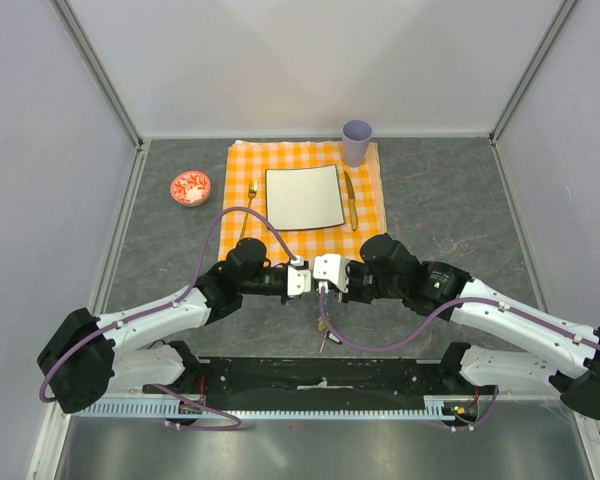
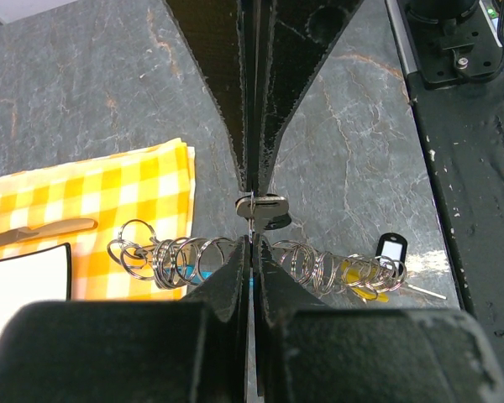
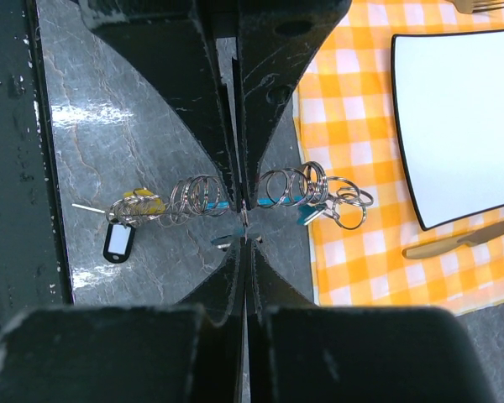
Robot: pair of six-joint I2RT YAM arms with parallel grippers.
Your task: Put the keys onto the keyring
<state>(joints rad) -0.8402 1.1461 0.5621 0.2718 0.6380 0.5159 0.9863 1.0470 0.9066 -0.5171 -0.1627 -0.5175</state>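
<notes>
The left pincer and the right pincer meet tip to tip over the middle of the grey stone-look desk, close to its near edge. Both pincers are pressed together. A small silver metal key sits right where the tips meet. I cannot tell which pincer pinches it.

Under them lies a long row of thin silver wire rings with bright blue-green tags. One end of the row reaches the near edge of the orange-and-white checked cloth. At the other end, nearer the desk's near edge, are a small yellow tag and a black tag with a white label.

On the cloth sits a white square plate with a gold knife beside it.
</notes>
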